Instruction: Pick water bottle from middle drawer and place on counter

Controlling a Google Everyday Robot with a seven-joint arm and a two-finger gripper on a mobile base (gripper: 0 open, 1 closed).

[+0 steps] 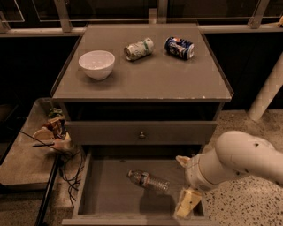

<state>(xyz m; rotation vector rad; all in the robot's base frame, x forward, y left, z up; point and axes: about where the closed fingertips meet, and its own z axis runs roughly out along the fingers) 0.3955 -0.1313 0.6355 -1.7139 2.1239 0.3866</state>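
One water bottle point(148, 181) is laid flat in the middle drawer point(108, 201), long axis slanted back-left to front-right; the gripper point(186, 204) is poised just right of it, by the front-right corner, empty, fully open

Dim light lay on the speckled terrazzo floor point(234, 209) and dark glass panels point(110, 9) behind the cabinet point(141, 132). A white pole point(265, 92) leaned at right. The gripper point(188, 203) hung low at the cabinet's front right.

You see the water bottle point(148, 181) lying on its side on the floor of the open middle drawer point(106, 196). Your gripper point(186, 199) hangs at the drawer's near right corner, just right of the bottle. On the desk point(154, 81) sit a white bowl point(97, 64), a green-white can point(139, 48) and a blue can point(179, 47).
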